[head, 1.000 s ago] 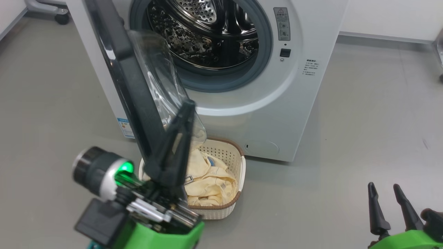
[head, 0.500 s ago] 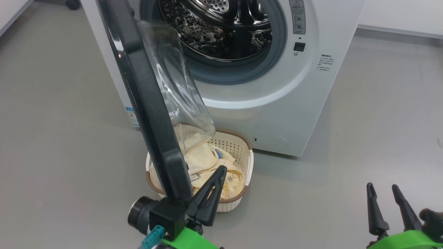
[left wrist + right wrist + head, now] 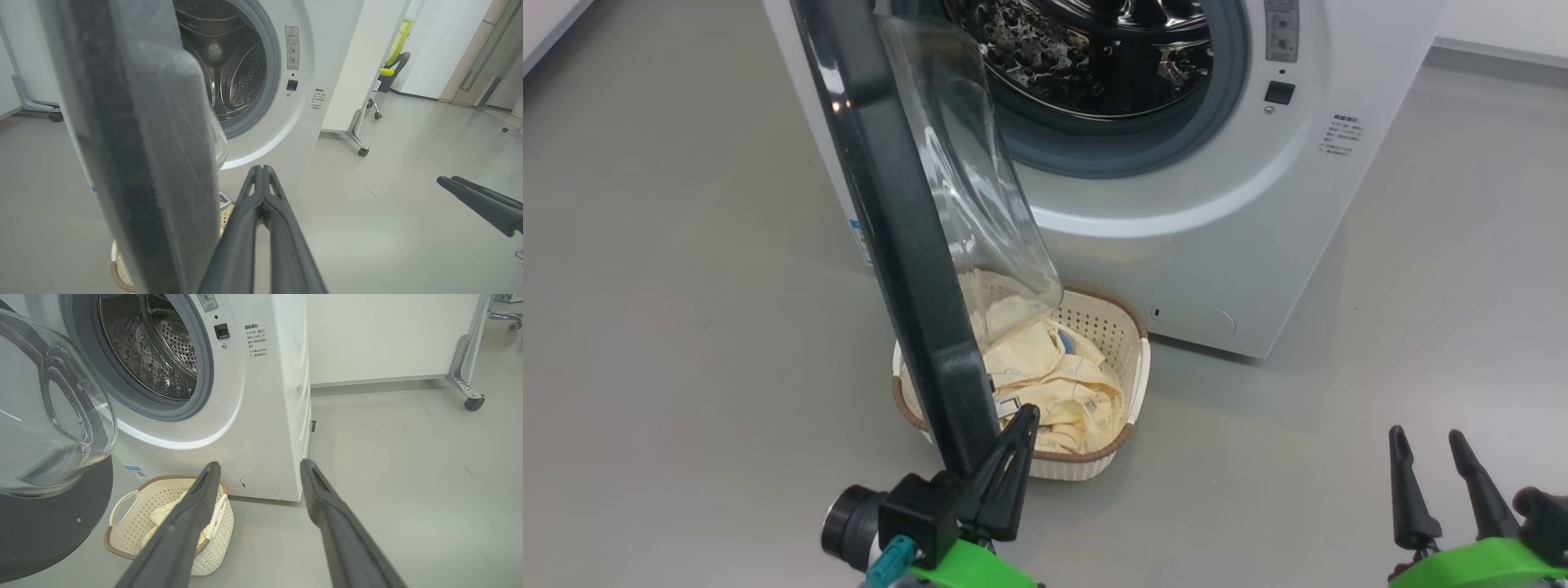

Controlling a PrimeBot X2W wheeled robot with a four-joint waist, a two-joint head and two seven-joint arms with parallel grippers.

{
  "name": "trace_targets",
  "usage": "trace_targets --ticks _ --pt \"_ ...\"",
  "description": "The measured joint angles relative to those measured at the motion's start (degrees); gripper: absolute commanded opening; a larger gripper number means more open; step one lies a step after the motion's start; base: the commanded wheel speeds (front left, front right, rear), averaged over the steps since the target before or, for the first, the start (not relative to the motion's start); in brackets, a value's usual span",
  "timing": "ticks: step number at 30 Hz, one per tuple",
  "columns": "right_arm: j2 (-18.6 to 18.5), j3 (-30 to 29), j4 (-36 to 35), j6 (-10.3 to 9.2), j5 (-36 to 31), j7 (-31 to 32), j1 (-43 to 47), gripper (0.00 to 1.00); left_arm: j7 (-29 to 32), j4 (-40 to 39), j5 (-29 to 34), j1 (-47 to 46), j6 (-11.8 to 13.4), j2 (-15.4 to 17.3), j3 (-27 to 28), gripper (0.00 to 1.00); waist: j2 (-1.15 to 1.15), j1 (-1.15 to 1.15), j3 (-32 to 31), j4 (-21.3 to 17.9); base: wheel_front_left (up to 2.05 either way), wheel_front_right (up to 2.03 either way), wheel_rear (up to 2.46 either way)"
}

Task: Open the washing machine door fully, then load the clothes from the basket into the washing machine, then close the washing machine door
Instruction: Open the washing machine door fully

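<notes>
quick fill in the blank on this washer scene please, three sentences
1. On the big white front-loading washing machine, the round black-ringed glass door stands ____.
2. The soft pale yellow fabric clothes lie ____ the cream perforated plastic basket.
3. The left gripper has its dark fingers ____; the right gripper has its fingers apart.
Missing words: open; inside; shut.

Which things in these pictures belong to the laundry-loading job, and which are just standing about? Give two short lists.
Belong to the job:
washing machine
washing machine door
basket
clothes

Just standing about:
wheeled metal frame leg
yellow-green chair
</notes>
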Motion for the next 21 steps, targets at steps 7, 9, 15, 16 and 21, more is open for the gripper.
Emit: trace_targets --ticks 7,9,15,16,21 --pt "-0.1 0.1 0.0 0.0 0.0 0.0 -0.7 1.0 -0.6 0.7 -0.9 -0.4 0.8 -0.1 -0.5 0.0 0.0 0.0 1.0 2.4 0.0 0.0 0.0" --pt "-0.1 0.2 0.0 0.0 0.0 0.0 -1.0 1.0 -1.1 1.5 -1.1 -0.7 1.1 -0.1 -0.5 0.0 0.0 0.0 1.2 2.9 0.0 0.0 0.0" --pt "-0.2 0.4 0.0 0.0 0.0 0.0 -1.2 1.0 -3.0 3.4 -1.7 -1.4 2.0 -0.3 -0.7 0.0 0.0 0.0 1.6 4.1 0.0 0.0 0.0" --pt "-0.3 0.4 0.0 0.0 0.0 0.0 -1.2 1.0 -3.1 3.8 -1.9 -1.5 2.3 -0.3 -0.7 0.0 0.0 0.0 1.6 4.2 0.0 0.0 0.0" --pt "-0.5 0.4 0.0 0.0 0.0 0.0 -1.2 1.0 -3.7 5.4 -1.9 -2.2 3.3 -0.5 -0.4 0.0 0.0 0.0 1.8 5.1 0.0 0.0 0.0"
